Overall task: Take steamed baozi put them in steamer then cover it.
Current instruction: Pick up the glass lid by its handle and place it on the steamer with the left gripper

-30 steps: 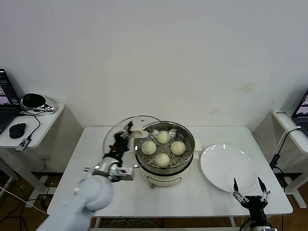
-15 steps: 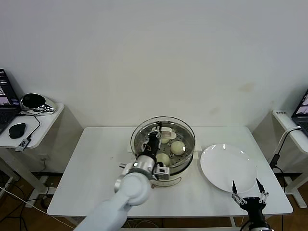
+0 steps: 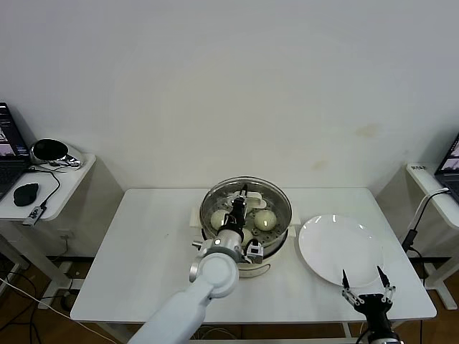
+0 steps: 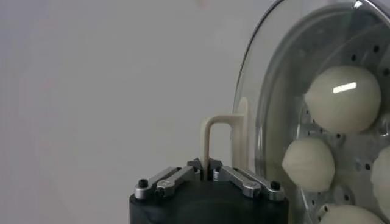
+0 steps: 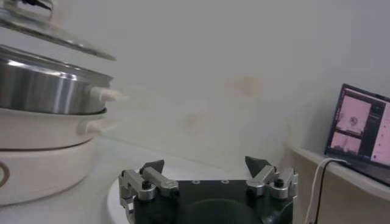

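Observation:
The steamer stands mid-table on its cream base. The baozi lie inside on the perforated tray, seen through the glass. My left gripper is shut on the cream handle of the cover and holds it over the pot. In the right wrist view the cover sits slightly tilted, just above the pot rim. The left wrist view shows four baozi behind the glass. My right gripper is open and empty at the table's front right.
A flat white plate lies right of the steamer, just beyond my right gripper. A side table at far left holds a mouse and a laptop. Another laptop stands on a stand at far right.
My left gripper has carried the cover from the steamer's left side rightwards to a place over the pot, and lowered it a little. The right gripper has hardly moved.

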Robot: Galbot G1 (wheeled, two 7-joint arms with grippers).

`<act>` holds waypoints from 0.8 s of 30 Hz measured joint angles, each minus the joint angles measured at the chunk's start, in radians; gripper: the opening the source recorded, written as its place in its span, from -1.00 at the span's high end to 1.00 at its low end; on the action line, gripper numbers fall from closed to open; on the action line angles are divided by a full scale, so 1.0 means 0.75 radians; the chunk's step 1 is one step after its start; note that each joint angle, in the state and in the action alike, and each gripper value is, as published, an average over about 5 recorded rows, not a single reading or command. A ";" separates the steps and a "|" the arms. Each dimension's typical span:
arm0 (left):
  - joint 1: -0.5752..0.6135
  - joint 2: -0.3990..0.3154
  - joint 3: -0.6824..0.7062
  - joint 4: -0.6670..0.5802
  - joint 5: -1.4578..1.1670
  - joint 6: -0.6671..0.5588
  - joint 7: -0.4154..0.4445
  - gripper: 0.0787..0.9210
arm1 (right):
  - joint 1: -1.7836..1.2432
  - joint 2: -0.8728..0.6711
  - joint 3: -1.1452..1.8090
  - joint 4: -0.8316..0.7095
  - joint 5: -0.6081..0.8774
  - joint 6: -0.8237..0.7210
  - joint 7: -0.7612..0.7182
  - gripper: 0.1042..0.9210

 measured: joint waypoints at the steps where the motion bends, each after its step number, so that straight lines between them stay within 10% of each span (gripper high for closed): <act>1: 0.000 -0.004 -0.003 0.011 0.004 -0.002 -0.001 0.85 | 0.000 0.000 0.000 -0.001 -0.001 0.001 -0.001 -0.76; 24: 0.006 -0.045 -0.066 0.088 -0.015 -0.007 -0.022 0.85 | -0.007 0.000 -0.019 -0.020 -0.037 0.020 -0.012 -0.76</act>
